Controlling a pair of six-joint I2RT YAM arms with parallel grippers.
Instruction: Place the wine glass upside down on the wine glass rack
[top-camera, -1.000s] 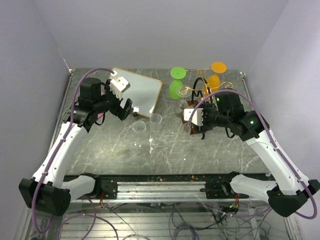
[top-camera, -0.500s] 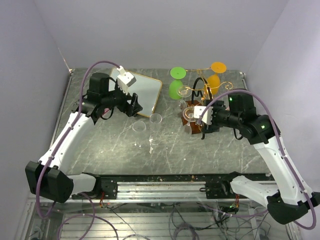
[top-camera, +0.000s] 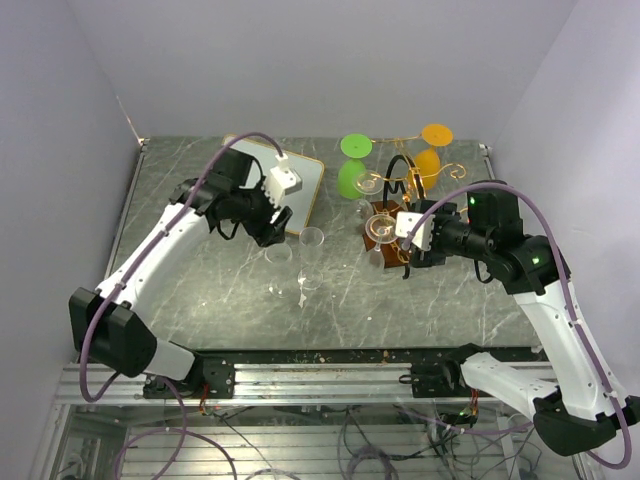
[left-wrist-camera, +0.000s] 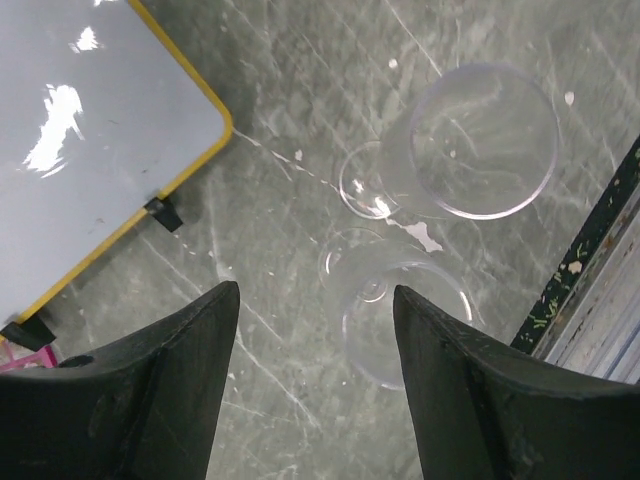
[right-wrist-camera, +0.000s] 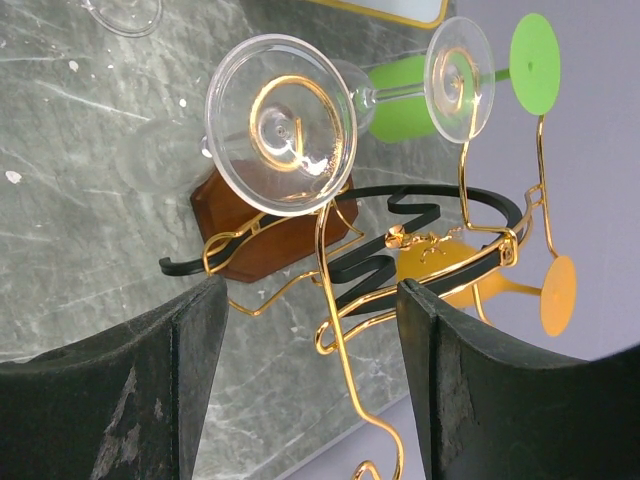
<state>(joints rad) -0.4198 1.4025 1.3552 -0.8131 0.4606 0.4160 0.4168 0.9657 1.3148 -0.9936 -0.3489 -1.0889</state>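
Both grippers are open and empty, the left gripper (left-wrist-camera: 312, 300) above two clear wine glasses (left-wrist-camera: 484, 140) on the table at frame centre, the right gripper (right-wrist-camera: 310, 290) facing the wine glass rack (right-wrist-camera: 275, 240) at upper right.

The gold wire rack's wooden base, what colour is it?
Reddish-brown wooden base, clearest in the right wrist view.
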